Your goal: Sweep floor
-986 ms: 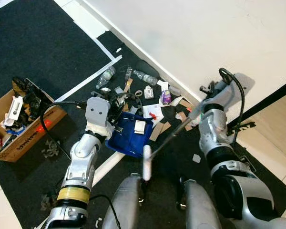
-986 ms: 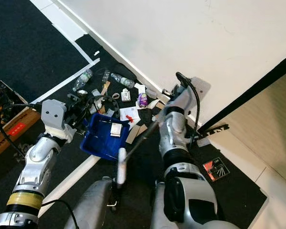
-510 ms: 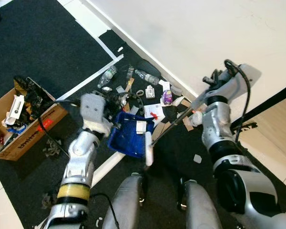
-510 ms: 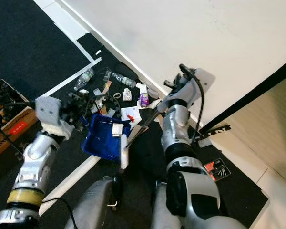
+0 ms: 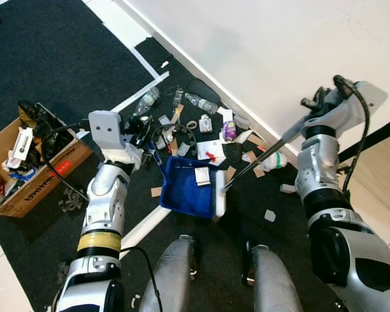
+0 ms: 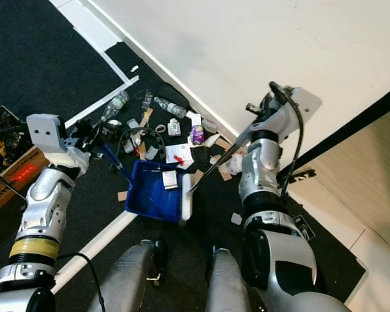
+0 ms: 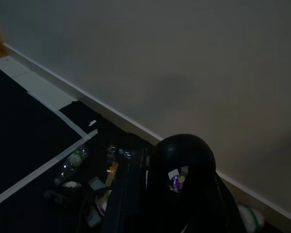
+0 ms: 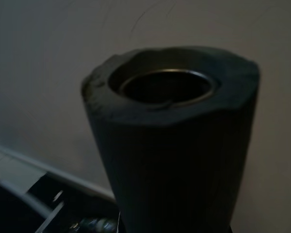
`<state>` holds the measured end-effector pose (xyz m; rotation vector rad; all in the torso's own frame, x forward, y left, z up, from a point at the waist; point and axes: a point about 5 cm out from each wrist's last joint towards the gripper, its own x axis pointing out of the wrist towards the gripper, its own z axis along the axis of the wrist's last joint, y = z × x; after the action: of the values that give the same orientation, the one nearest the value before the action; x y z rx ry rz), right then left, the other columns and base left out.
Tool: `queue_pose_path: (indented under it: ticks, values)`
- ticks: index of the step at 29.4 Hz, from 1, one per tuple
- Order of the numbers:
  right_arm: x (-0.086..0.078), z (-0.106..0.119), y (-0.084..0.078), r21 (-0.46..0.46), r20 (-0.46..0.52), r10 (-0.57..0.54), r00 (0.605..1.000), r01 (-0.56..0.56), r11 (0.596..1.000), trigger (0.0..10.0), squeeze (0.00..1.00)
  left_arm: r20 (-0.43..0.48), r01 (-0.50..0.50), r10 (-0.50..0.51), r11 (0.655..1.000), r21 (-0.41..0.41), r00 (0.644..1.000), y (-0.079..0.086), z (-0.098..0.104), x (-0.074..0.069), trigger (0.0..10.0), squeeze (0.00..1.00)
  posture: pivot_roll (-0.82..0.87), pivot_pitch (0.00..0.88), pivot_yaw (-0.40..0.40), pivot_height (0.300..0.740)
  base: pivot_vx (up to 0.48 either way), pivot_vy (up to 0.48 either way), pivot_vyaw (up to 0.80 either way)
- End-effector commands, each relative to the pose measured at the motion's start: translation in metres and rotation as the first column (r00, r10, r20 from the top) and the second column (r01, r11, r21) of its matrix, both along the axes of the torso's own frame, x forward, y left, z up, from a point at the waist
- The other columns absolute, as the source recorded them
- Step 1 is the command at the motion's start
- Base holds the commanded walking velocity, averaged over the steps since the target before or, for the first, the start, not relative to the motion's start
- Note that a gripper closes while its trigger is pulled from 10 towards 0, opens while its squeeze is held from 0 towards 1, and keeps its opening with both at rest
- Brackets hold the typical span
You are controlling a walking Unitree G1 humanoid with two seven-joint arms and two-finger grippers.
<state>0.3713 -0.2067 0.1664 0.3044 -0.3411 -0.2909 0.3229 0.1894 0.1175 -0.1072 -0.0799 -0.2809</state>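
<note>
- Left eye view, nearest ground: the white brush head (image 5: 219, 202) of the long dark-handled broom (image 5: 253, 163) rests at the right edge of the blue plastic dustpan (image 5: 185, 187), on the black carpeted floor (image 5: 45, 58) just ahead of the robot's legs.
- One white paper scrap (image 5: 202, 176) lies inside the dustpan; judged progress is early, with only a small share of the debris collected.
- Loose bits lie on the floor right of the broom, near the right arm, among them a pale square scrap (image 5: 269, 215).
- Left gripper (image 5: 143, 127) is at the dustpan's thin blue handle (image 5: 155, 155); finger state cannot be told from these frames.
- Right gripper (image 5: 312, 114) is up at the top of the broom handle; the right wrist view shows the handle's hollow dark end (image 8: 169, 141) close to the camera. The fingers cannot be made out.
- Beyond the dustpan, the main litter pile (image 5: 201, 123) is unswept: clear plastic bottles (image 5: 145, 101), a purple packet (image 5: 227, 132), a white sheet with a red mark (image 5: 209, 151) and card scraps, all along the base of the white wall (image 5: 279, 52).
- Brown cardboard box (image 5: 26, 169) of clutter stands well apart to the left.
- Change against the earlier frames: the brush head has travelled from in front of the legs to the dustpan's edge, the right arm has lifted and extended towards the wall, and the left arm has shifted the dustpan slightly rightward, baring a card scrap at its left side.
</note>
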Motion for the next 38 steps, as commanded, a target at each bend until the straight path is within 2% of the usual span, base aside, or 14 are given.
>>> queue_pose_path:
  ticks: [1, 4, 9, 11, 16, 23, 30, 34, 38]
  values:
    - [-0.003, 0.005, -0.006, -0.030, 0.032, -0.028, 0.999, 0.029, 0.999, 10.0, 0.00, -0.146, 0.063, -0.073, 0.995, -0.072, 0.987, -0.012, -0.034, -0.010, 10.0, 0.00, 0.16, 0.199, -0.009, 0.740, 0.000, 0.000, 0.00]
    - [-0.004, 0.007, -0.017, -0.095, 0.017, -0.066, 0.998, 0.067, 0.993, 10.0, 0.00, -0.156, 0.084, -0.093, 0.995, -0.058, 0.983, -0.014, -0.038, -0.014, 10.0, 0.00, 0.16, 0.202, -0.010, 0.740, 0.000, 0.000, 0.00]
    - [-0.005, 0.003, -0.022, -0.145, -0.021, -0.076, 0.997, 0.072, 0.987, 10.0, 0.00, -0.170, 0.105, -0.111, 0.994, -0.040, 0.979, -0.017, -0.044, -0.018, 10.0, 0.00, 0.16, 0.207, -0.013, 0.740, 0.000, 0.000, 0.00]
    - [-0.005, -0.005, -0.018, -0.165, -0.068, -0.058, 0.996, 0.046, 0.985, 10.0, 0.00, -0.176, 0.120, -0.124, 0.992, -0.033, 0.977, -0.019, -0.047, -0.021, 10.0, 0.00, 0.16, 0.207, -0.014, 0.740, 0.000, 0.000, 0.00]
    - [-0.005, -0.014, -0.006, -0.211, -0.108, -0.021, 0.994, -0.003, 0.978, 10.0, 0.00, -0.178, 0.125, -0.131, 0.991, -0.041, 0.975, -0.020, -0.048, -0.021, 10.0, 0.00, 0.17, 0.209, -0.014, 0.740, 0.000, 0.000, 0.00]
    - [-0.009, -0.037, 0.011, -0.185, -0.182, 0.019, 0.983, -0.053, 0.981, 10.0, 0.00, -0.192, 0.166, -0.177, 0.984, -0.071, 0.965, -0.030, -0.053, -0.030, 10.0, 0.00, 0.18, 0.235, -0.004, 0.740, 0.000, 0.000, 0.00]
    - [-0.009, -0.046, 0.025, -0.148, -0.217, 0.052, 0.975, -0.086, 0.985, 10.0, 0.00, -0.210, 0.207, -0.220, 0.975, -0.082, 0.953, -0.038, -0.056, -0.041, 10.0, 0.00, 0.21, 0.301, -0.002, 0.740, 0.000, 0.000, 0.00]
    - [-0.009, -0.048, 0.029, -0.125, -0.216, 0.066, 0.974, -0.095, 0.988, 10.0, 0.00, -0.216, 0.212, -0.225, 0.974, -0.081, 0.950, -0.038, -0.057, -0.044, 10.0, 0.00, 0.22, 0.316, -0.002, 0.740, 0.000, 0.000, 0.00]
    - [-0.009, -0.050, 0.044, -0.069, -0.197, 0.100, 0.975, -0.115, 0.991, 10.0, 0.00, -0.226, 0.211, -0.223, 0.974, -0.077, 0.948, -0.037, -0.058, -0.053, 10.0, 0.00, 0.25, 0.352, -0.003, 0.740, 0.000, 0.000, 0.00]
